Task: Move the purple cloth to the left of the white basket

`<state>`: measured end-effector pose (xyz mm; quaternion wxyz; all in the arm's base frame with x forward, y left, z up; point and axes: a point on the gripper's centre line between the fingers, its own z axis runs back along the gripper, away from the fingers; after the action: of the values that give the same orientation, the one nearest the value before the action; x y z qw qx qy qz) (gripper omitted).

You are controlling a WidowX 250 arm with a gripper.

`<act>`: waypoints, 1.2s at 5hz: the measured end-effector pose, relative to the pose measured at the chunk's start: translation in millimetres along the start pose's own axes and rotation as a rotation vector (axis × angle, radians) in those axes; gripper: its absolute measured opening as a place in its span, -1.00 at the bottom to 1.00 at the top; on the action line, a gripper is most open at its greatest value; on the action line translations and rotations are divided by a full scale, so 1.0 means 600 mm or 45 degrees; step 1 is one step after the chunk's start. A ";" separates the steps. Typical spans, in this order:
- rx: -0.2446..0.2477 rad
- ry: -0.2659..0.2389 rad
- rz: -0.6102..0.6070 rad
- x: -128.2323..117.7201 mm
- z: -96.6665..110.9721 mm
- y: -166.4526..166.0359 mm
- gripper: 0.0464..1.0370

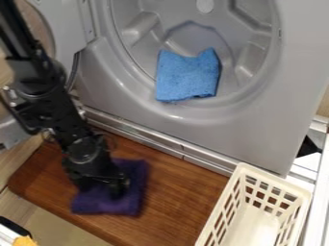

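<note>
I have the end effector [108, 185] over the purple cloth [137, 185] on the worktop [180, 192], well apart from the white basket [276, 178]. It's open.

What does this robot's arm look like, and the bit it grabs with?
The arm is black, made of slim, straight sections linked by bulkier joints. A thin dark cable loops out beside it, and small silvery fittings show near the upper joint. The pincer is black too, chunky and angular. I can't make out any markings.
</note>
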<state>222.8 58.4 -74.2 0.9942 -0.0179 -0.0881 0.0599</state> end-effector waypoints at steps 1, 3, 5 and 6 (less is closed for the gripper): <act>-0.039 -0.007 -0.066 0.012 -0.003 -0.042 0.93; -0.143 -0.021 -0.263 0.039 -0.012 -0.151 0.93; -0.155 -0.009 -0.346 0.041 -0.015 -0.181 0.93; -0.158 0.028 -0.341 0.027 -0.008 -0.178 0.92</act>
<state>252.1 -45.6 -71.4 0.9911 -0.0681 -0.0824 -0.0790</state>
